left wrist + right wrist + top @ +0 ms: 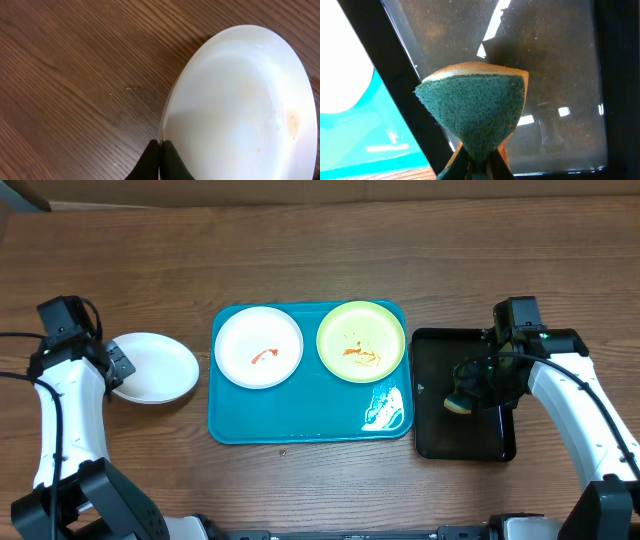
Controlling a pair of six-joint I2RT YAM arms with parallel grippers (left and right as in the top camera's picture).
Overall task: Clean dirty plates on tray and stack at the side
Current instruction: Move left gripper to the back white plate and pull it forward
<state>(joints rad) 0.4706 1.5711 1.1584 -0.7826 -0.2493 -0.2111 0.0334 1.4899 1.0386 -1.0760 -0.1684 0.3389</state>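
The turquoise tray [300, 420] holds a white plate [259, 347] with a red smear and a yellow-green plate [361, 341] with orange smears. Another white plate [155, 367] is held above the table left of the tray. My left gripper [120, 366] is shut on its left rim; the left wrist view shows the plate [245, 110] nearly clean and my left gripper [159, 147] pinching its edge. My right gripper [478, 385] hovers over the black tray, shut on a green-and-yellow sponge [460, 400]. In the right wrist view the sponge [475, 115] is squeezed at my right gripper [480, 167].
A smaller black tray [440, 430] lies right of the turquoise one and looks wet in the right wrist view, where the black tray [555, 75] fills the frame. A wet patch glistens on the turquoise tray's front right corner [388, 408]. Wooden table all around.
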